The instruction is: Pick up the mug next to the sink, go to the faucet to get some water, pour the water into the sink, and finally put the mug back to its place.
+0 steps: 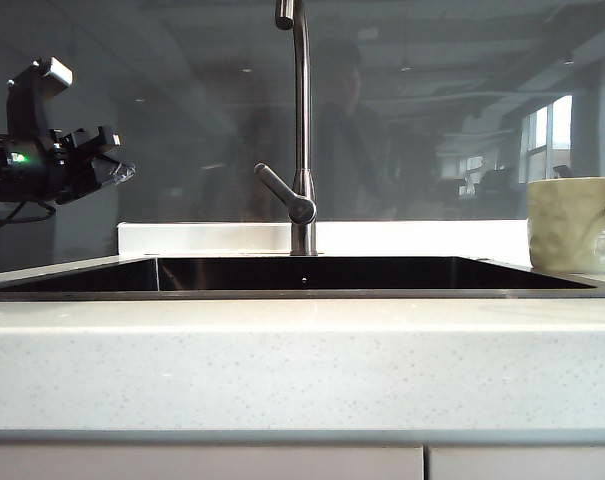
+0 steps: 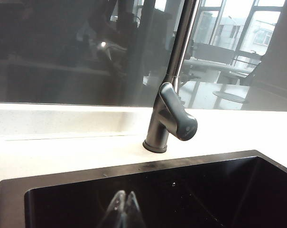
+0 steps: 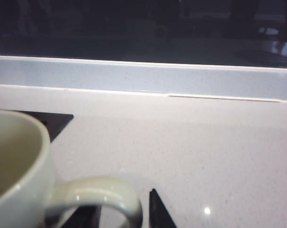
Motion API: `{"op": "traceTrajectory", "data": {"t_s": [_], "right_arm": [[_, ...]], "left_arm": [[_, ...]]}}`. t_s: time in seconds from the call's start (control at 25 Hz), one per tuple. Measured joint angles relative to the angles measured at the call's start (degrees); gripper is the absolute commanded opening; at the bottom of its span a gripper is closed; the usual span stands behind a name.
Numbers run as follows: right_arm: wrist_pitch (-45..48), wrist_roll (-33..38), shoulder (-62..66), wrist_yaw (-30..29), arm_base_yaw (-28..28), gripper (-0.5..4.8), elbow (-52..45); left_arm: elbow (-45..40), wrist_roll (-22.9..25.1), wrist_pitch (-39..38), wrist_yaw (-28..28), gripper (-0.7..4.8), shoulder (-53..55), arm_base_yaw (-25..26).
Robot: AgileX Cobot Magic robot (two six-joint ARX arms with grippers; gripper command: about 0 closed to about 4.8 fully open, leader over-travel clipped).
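Right end effector (image 3: 122, 216) straddles mug (image 3: 20, 166) handle; left end effector (image 2: 124, 209) hangs closed over sink (image 2: 13, 190).

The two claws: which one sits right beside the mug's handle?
The right claw, straddling the handle of the mug beside the sink. The left claw hangs shut over the basin.

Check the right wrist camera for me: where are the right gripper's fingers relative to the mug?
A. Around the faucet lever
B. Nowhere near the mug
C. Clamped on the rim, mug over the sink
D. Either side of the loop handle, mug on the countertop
D: in the right wrist view the right gripper has a dark fingertip on each side of the mug's loop handle, above the speckled countertop.
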Motion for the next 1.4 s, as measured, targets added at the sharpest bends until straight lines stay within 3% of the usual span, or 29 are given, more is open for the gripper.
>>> {"op": "traceTrajectory", "data": {"t_s": [0.08, 0.2, 0.44, 0.8, 0.96, 1.04, 1.12, 1.16, 1.24, 1.28, 1.4], "right_arm": [[0.0, 0.1, 0.0, -0.1, 0.0, 0.76, 0.1], [-0.2, 0.0, 0.1, 0.0, -0.1, 0.71, 0.0], [-0.2, -0.1, 0.0, 0.1, 0.0, -0.02, 0.0], [-1.2, 3.3, -4.0, -2.6, 1.2, -0.02, -0.3], [-0.9, 10.3, -12.2, -1.2, 6.7, -0.02, 0.6], [-6.0, 11.5, -14.6, 0.3, 11.4, -0.02, 3.9], [-15.2, 11.6, -15.2, 2.2, 17.2, -0.02, 9.4], [-18.6, 11.6, -15.2, 2.6, 18.9, -0.02, 11.3], [-30.1, 11.5, -15.0, 4.1, 23.2, -0.02, 17.4], [-36.4, 11.3, -14.4, 7.6, 26.0, -0.02, 21.8], [-42.6, 10.7, -12.5, 10.6, 29.7, -0.02, 29.1]], "left_arm": [[0.0, 0.0, 0.0, 0.1, -0.05, 0.0, 0.0], [0.0, 0.0, 0.0, 0.9, -0.05, 0.0, 0.0], [0.0, 0.0, 0.0, 1.1, -0.05, 0.0, 0.0], [2.5, 3.1, -0.5, 1.3, -0.05, 0.4, 0.0], [11.5, 3.1, -1.1, 3.7, -0.04, 7.5, 0.0], [18.5, 1.7, -1.4, 7.2, 0.15, 12.6, 0.0], [26.3, -0.1, -1.3, 11.9, 0.78, 17.7, 0.0], [29.6, -1.1, -1.3, 13.8, 1.5, 19.9, 0.0], [38.3, -4.1, -1.4, 17.7, 2.16, 25.9, -0.1], [44.8, -6.2, -1.6, 18.4, 2.2, 30.0, -0.3], [57.8, -7.6, -5.6, 19.1, 2.57, 37.2, -1.2]]}}
